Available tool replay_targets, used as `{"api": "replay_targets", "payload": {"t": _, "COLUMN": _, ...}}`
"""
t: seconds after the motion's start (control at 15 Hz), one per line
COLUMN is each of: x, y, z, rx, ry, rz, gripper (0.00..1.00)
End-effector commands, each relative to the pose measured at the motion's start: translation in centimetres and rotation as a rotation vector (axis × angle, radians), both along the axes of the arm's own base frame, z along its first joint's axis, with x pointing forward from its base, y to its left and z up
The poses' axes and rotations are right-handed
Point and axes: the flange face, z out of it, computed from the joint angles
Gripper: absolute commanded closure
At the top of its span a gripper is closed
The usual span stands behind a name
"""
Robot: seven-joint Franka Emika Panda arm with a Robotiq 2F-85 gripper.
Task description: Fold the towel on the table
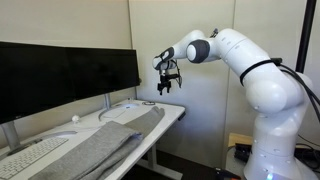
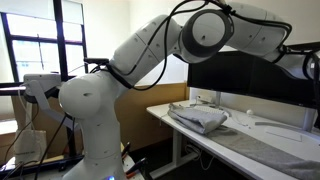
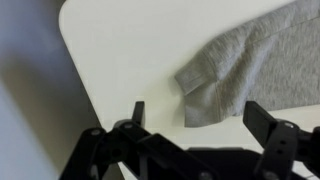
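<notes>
Table [image 1: 175, 108] with towel [image 1: 112, 140] lengthwise

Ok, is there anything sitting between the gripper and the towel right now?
Nothing visible does. The gripper hangs open in the air above the end of the table, and the wrist view shows just bare tabletop and a corner of the towel beneath it. The keyboard lies farther along, beside the towel.

1. It's an office: a long white flat-topped desk [image 1: 172, 109] runs along plain pale walls [image 1: 200, 120].
2. Wide black monitors [image 1: 60, 75] stand on it, with a flat white keyboard [image 1: 35, 152] in front.
3. A dark-framed window [image 2: 35, 40] brings in daylight.
</notes>
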Motion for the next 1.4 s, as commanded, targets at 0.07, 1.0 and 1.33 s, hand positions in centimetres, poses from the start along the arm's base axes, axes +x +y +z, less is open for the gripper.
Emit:
{"api": "replay_targets", "payload": {"t": 0.07, "x": 1.1, "y": 2.0, "z": -1.7, "rx": -0.01, "ry": 0.027, "rz": 0.064, "gripper": 0.0}}
{"api": "replay_targets", "payload": {"t": 1.0, "x": 3.2, "y": 4.8, "z": -4.4, "rx": -0.024, "ry": 0.065, "rz": 0.074, "gripper": 0.0}}
{"api": "replay_targets", "payload": {"t": 1.33, "x": 1.6, "y": 3.2, "z": -7.1, "rx": -0.01, "ry": 0.097, "rz": 0.053, "gripper": 0.0}}
